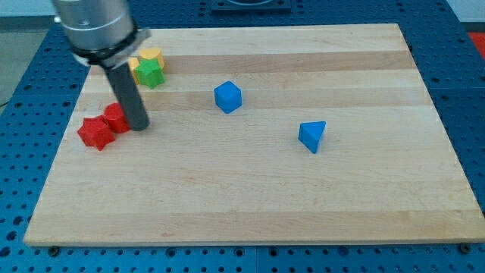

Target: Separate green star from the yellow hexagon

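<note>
The green star (150, 73) lies near the board's top left, touching the yellow hexagon (153, 55) just above it. Another yellow block (134, 64) shows at their left, partly hidden by the rod. My tip (139, 125) rests on the board below the green star, well apart from it. The tip stands right beside a red block (115, 117), at its right side.
A red star-like block (95, 133) lies left of the tip, touching the other red block. A blue cube (227, 97) sits near the board's middle. A blue triangular block (312, 136) lies to the right. The wooden board (258, 205) ends at blue pegboard all around.
</note>
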Controlling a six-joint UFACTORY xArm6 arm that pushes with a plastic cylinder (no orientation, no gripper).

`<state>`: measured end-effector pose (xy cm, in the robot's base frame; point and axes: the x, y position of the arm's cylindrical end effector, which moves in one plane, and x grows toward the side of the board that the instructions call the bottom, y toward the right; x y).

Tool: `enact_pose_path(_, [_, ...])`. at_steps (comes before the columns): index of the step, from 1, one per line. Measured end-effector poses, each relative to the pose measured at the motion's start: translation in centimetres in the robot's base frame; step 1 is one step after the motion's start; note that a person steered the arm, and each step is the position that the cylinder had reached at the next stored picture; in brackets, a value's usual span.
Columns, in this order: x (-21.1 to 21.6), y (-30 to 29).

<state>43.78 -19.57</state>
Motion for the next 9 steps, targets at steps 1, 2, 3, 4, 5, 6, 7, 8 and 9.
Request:
enact_pose_path(1, [-0.3, 0.4])
enact_pose_path(2, [-0.7, 4.9])
enact_pose_path(3, [-1.9, 6.8])
enact_pose_path(4, [-2.9, 8.3])
enact_pose_path(5, [-3.9, 8.4])
enact_pose_path(6, [-4.5, 7.2])
enact_pose_path(7, [-5.3, 6.4])
enact_pose_path(8, [-5.7, 5.3])
enact_pose_path(9, [-6.5, 0.0])
